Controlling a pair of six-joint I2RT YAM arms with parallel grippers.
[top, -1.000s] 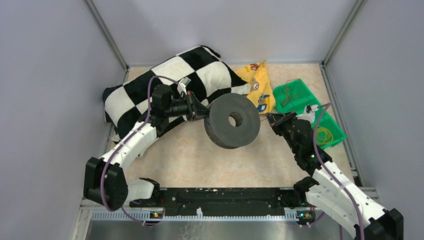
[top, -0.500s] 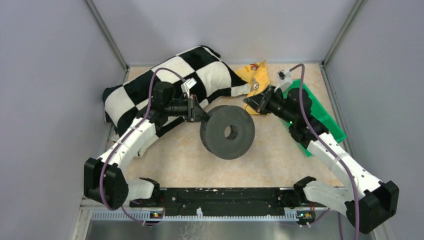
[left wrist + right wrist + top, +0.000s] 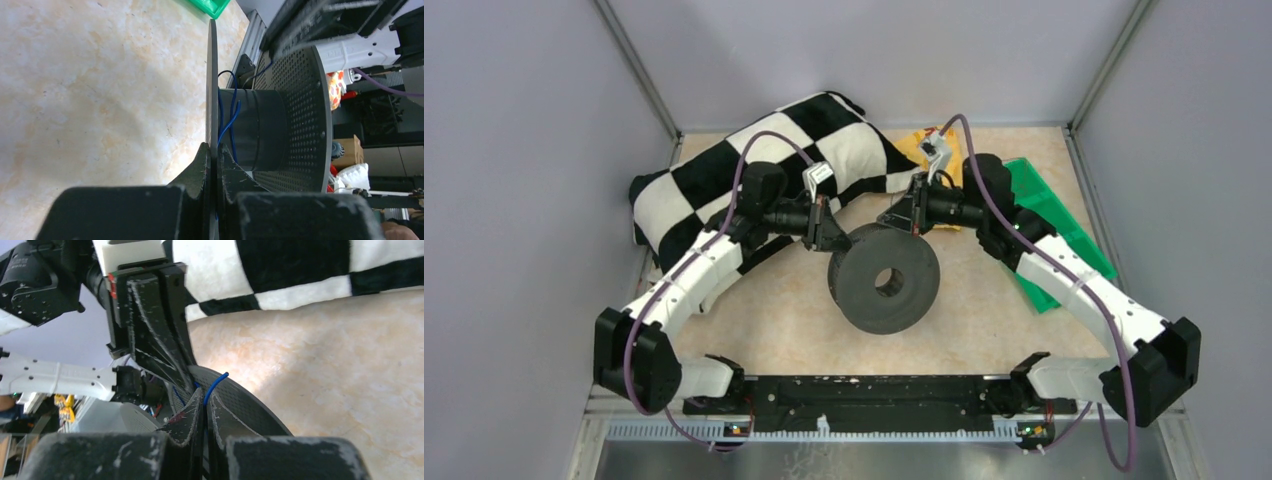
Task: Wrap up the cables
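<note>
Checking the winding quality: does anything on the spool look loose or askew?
Yes. The blue cable bows off the spool core in slack loops instead of lying snug; its free end pokes past the right gripper, shut on it. The left gripper pinches the spool's flange.

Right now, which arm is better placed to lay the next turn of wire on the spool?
Probably right. The right gripper pinches the blue wire beside the spool; the left gripper is busy clamping its flange.
</note>
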